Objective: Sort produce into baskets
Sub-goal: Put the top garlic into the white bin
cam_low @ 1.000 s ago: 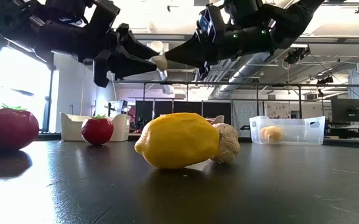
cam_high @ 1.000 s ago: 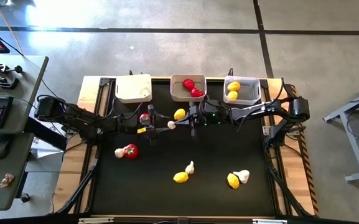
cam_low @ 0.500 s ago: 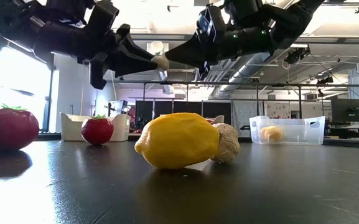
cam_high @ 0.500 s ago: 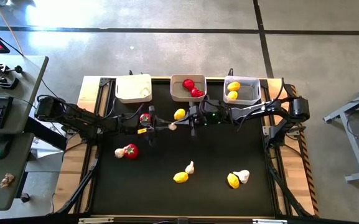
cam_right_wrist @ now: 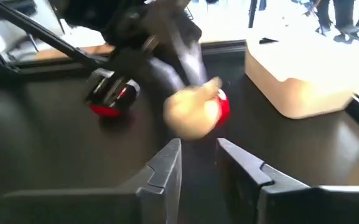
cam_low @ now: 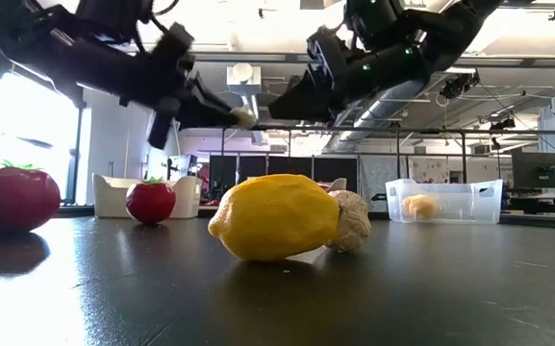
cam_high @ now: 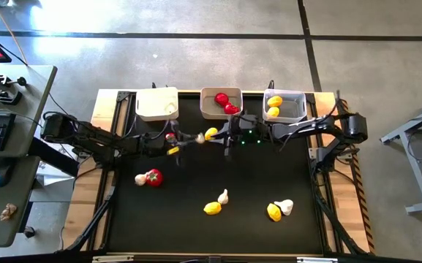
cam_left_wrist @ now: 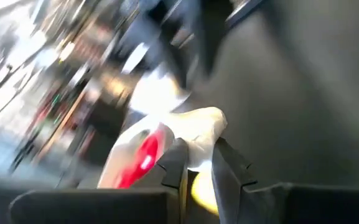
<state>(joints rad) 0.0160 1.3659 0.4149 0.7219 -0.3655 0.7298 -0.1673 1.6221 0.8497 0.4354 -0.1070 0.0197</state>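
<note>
- Produce, sorted so far: two tomatoes (cam_high: 225, 103) lie in the middle basket (cam_high: 205, 109). Two lemons (cam_high: 273, 106) lie in the clear basket (cam_high: 298, 109). The white basket (cam_high: 152, 106) shows one pale piece at its near corner, and I cannot tell what it is.
- Produce in transit: one garlic bulb (cam_high: 200, 137) hangs above the worktop (cam_high: 196, 234), in front of the gap between the white and middle baskets.
- Left end effector (cam_high: 193, 139): fingers (cam_left_wrist: 174, 163) are closed on that garlic bulb, as my left wrist view shows.
- Right end effector (cam_high: 220, 137): it sits just beside the bulb, facing it. Its fingers (cam_right_wrist: 167, 165) are parted and hold nothing.
- Produce left on the worktop, far half: one loose lemon (cam_high: 211, 134) and one stray tomato (cam_high: 170, 136), partly hidden under the left arm.
- Produce left on the worktop, near half:
  - a big tomato (cam_high: 153, 177) touching a small garlic (cam_high: 140, 179);
  - a centre lemon (cam_high: 212, 208) beside a centre garlic (cam_high: 224, 196);
  - a right-hand lemon (cam_high: 274, 212) against a right-hand garlic (cam_high: 285, 207).
- Judgement: I put the task at roughly a third done. Four or five pieces are binned, one is in the air and eight are unsorted.
- Judgement: the held bulb probably belongs in the white basket, the only one without tomatoes or lemons.
</note>
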